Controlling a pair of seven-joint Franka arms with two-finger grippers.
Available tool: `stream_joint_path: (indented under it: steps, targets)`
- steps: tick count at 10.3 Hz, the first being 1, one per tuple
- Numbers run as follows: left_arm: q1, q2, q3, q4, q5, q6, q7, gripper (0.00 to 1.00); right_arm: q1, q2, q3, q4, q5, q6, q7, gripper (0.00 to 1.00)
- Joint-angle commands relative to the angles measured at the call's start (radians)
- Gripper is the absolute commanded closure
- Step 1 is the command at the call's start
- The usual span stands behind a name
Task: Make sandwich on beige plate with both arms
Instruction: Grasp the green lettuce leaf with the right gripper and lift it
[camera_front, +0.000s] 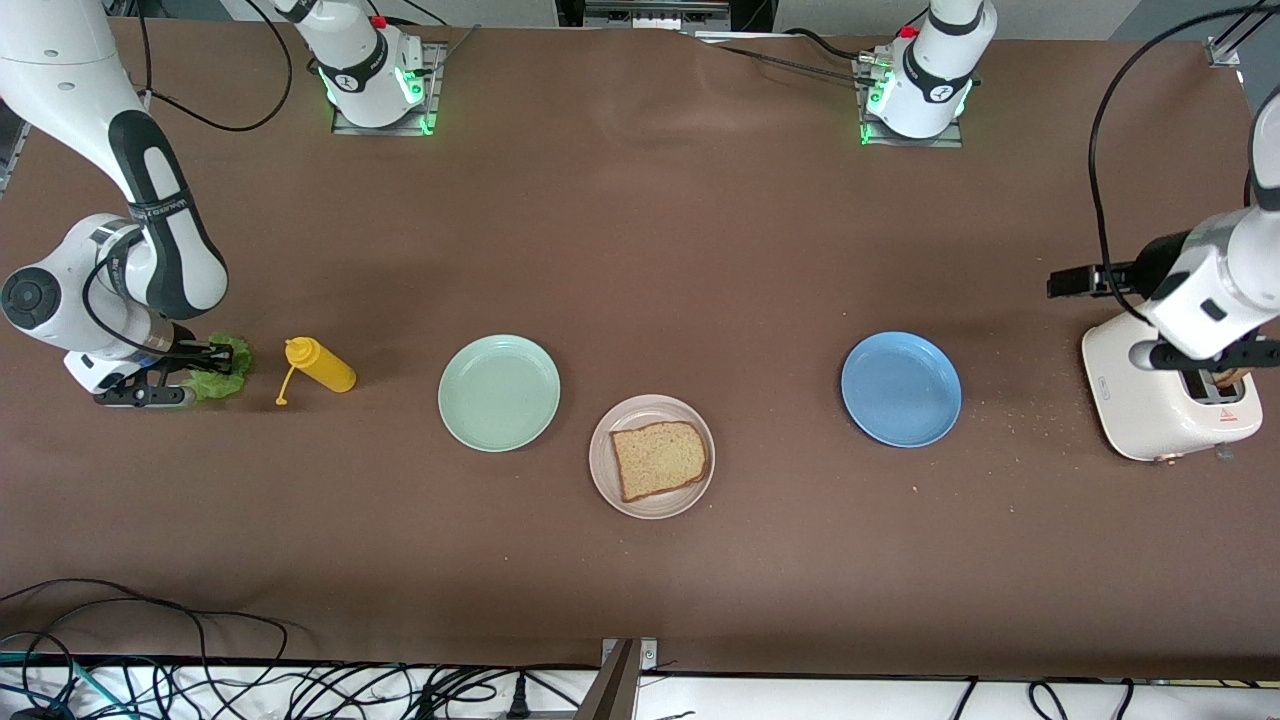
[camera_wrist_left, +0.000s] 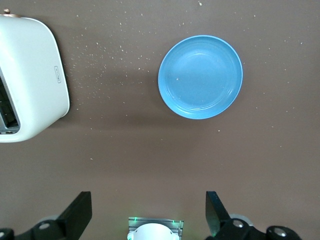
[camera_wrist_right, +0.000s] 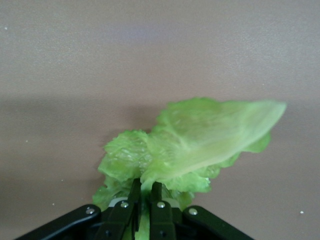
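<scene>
The beige plate (camera_front: 600, 470) lies near the table's middle with one slice of brown seeded bread (camera_front: 658, 459) on it. My right gripper (camera_front: 208, 353) is low at the right arm's end of the table, shut on a ruffled green lettuce leaf (camera_front: 224, 374). The right wrist view shows the gripper (camera_wrist_right: 145, 189) pinching the leaf (camera_wrist_right: 200, 140) just above the table. My left gripper (camera_front: 1215, 362) is open over the white toaster (camera_front: 1150, 400) and holds nothing, as the left wrist view (camera_wrist_left: 148, 212) also shows. Something brown (camera_front: 1228, 377) shows at the toaster's slot.
A yellow mustard bottle (camera_front: 320, 366) lies beside the lettuce. A mint-green plate (camera_front: 499, 392) and a blue plate (camera_front: 901, 388) flank the beige plate, both bare. Crumbs lie between the blue plate (camera_wrist_left: 200, 76) and the toaster (camera_wrist_left: 30, 80). Cables hang at the table's front edge.
</scene>
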Motion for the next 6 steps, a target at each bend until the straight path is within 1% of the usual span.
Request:
stream_joint_path:
  steps: [1,2,3,4,6]
  targets:
    - [-0.002,-0.066,0.011,-0.078,0.029,0.055,-0.008,0.0,-0.007,-0.013,0.01,0.0,0.013,0.001,-0.009,1.0]
    - [-0.002,-0.079,0.011,-0.078,0.032,0.055,-0.024,0.0,-0.002,-0.048,0.013,0.01,0.011,-0.036,-0.009,1.0]
    - [-0.001,-0.092,0.017,-0.079,0.032,0.055,-0.045,0.0,0.001,-0.088,0.022,0.039,0.013,-0.118,-0.006,1.0]
    - [-0.008,-0.094,0.027,-0.079,0.039,0.055,-0.05,0.0,0.004,-0.118,0.03,0.095,0.013,-0.233,0.0,1.0]
    - [-0.013,-0.114,0.026,-0.072,0.038,0.055,-0.054,0.0,0.009,-0.121,0.068,0.302,0.011,-0.538,0.07,1.0]
